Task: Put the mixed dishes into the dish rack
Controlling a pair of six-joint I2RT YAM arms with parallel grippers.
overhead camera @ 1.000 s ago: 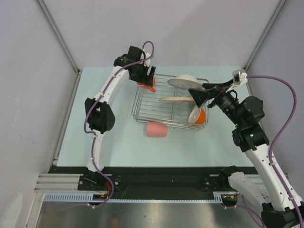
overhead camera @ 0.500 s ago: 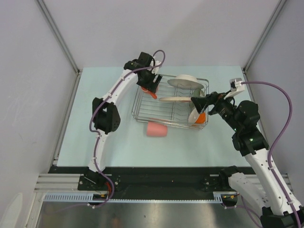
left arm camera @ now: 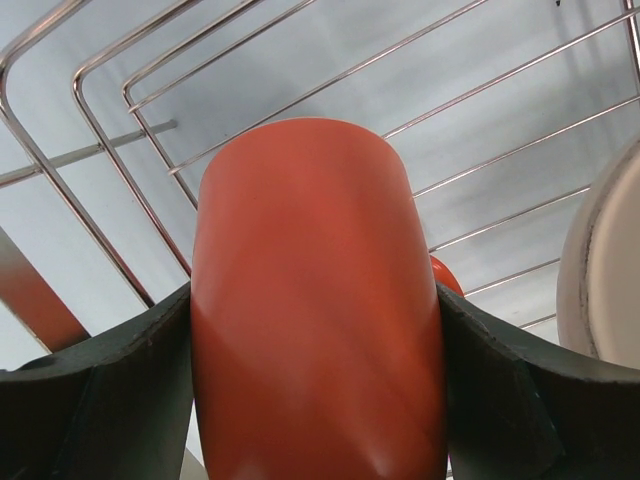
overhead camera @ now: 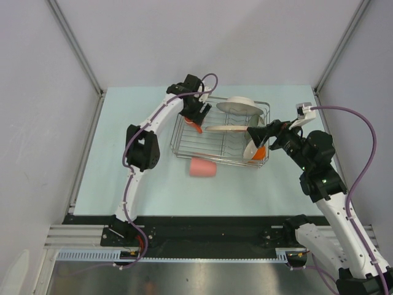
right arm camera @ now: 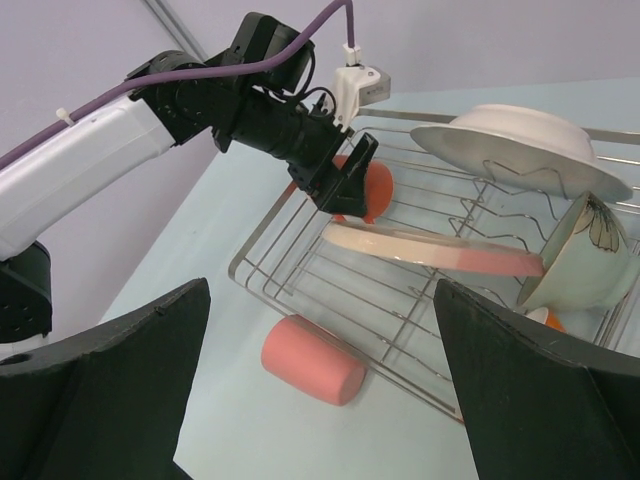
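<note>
Holding the orange cup, left gripper hangs seemingly over dish rack

The dish rack is thin, bright metal wire, polished enough to catch the light. The orange cup looks like smooth plastic with a soft satin sheen. It is gripped between the matt black plastic fingers of the left gripper. The fingers of the right gripper have the same dull black finish. The large whitish plate and the pale green bowl are glossy and look glazed, while the pink plate has a quieter sheen. The pink tumbler is matt. The table has a smooth, matt pale surface.
</note>
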